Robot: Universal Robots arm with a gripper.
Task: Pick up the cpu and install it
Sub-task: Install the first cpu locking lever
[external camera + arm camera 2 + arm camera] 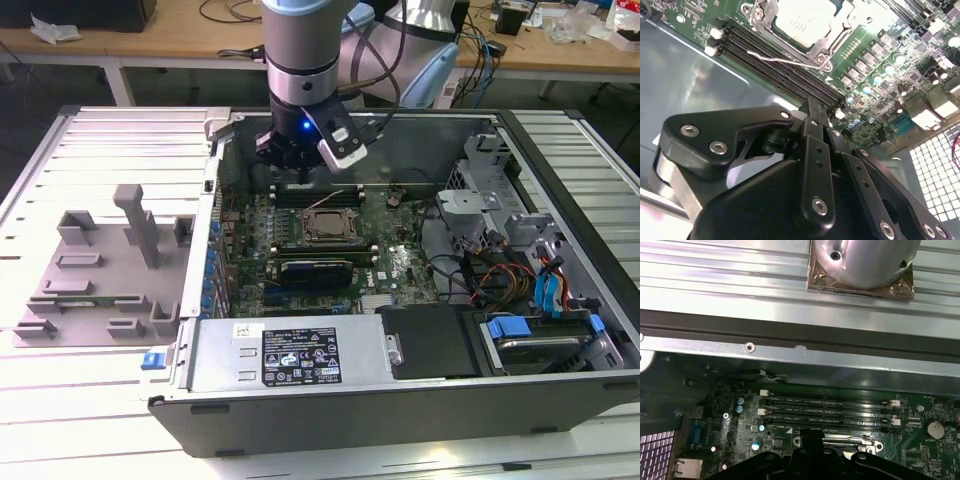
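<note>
The cpu (328, 225) lies flat in its socket in the middle of the motherboard (400, 265), its silvery top (802, 20) ringed by the metal socket frame. A thin wire lever (785, 60) sticks up from the socket's corner. My gripper (297, 170) hangs above the board between the socket and the case's back wall, apart from the cpu. In the second wrist view its black fingers (812, 107) are shut together with nothing between them, over the memory slots. In the first wrist view the gripper tip (810, 442) sits just short of those slots (830, 412).
The open computer case (560, 395) holds a power supply (300, 355) at the front, a drive bay with blue tabs (530, 330) at the exterior view's right, and a long black card (315, 270) beside the socket. A grey fixture (100, 270) stands outside, at the exterior view's left.
</note>
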